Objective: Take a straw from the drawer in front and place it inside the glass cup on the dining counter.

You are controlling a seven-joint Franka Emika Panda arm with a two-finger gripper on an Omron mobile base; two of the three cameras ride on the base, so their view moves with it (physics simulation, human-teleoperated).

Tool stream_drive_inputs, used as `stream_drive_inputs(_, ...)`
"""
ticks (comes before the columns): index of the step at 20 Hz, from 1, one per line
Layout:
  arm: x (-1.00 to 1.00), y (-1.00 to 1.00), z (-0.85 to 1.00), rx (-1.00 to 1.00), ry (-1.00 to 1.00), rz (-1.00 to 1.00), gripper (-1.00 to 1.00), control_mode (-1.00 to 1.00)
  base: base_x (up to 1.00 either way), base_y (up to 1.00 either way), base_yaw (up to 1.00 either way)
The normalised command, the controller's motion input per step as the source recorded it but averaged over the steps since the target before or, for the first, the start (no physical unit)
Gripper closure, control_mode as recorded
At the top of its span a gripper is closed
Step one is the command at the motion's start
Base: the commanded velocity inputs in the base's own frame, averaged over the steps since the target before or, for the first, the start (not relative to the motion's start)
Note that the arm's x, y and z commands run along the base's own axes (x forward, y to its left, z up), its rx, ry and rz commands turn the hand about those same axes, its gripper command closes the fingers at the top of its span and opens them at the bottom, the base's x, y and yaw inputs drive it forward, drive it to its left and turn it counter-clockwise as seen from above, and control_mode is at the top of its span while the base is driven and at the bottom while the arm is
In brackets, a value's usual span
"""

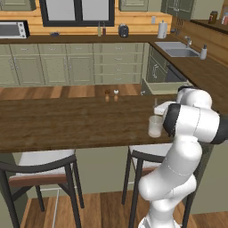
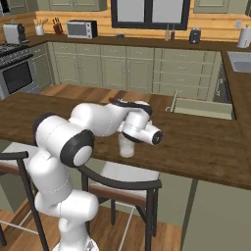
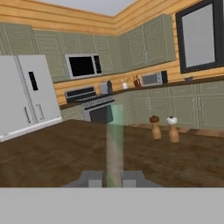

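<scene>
The straw (image 3: 114, 144) is pinched tight between the fingers (image 3: 89, 178) of the gripper (image 3: 113, 179). It is upright over the counter (image 1: 67, 120), above the cup (image 1: 155, 126), ready to drop in.

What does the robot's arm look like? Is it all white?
Mostly white. The arm is made of smooth, rounded, shiny tube sections, with dark black bands at the joints. One round end cap has a small dark circle in it. The gripper ends in two small grey, blocky fingertips. No cables or markings can be made out.
</scene>
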Motion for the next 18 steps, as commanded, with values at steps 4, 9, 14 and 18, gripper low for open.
stream_drive_inputs(4, 0.04, -0.02, -0.18, 0.0, 0.0, 0.0, 1.0, -1.0, 0.0, 0.0, 0.0)
stream_drive_inputs(9, 0.01, 0.0, -0.3, 0.0, 0.0, 0.0, -1.0, -1.0, 0.0, 0.0, 0.0)
stream_drive_inputs(14, 0.0, 0.0, -0.03, 0.0, 0.0, 0.0, -1.0, -1.0, 0.0, 0.0, 0.0)
stream_drive_inputs(18, -0.14, -0.04, 0.29, 0.0, -0.01, 0.0, -1.0, -1.0, 0.0, 0.0, 0.0)
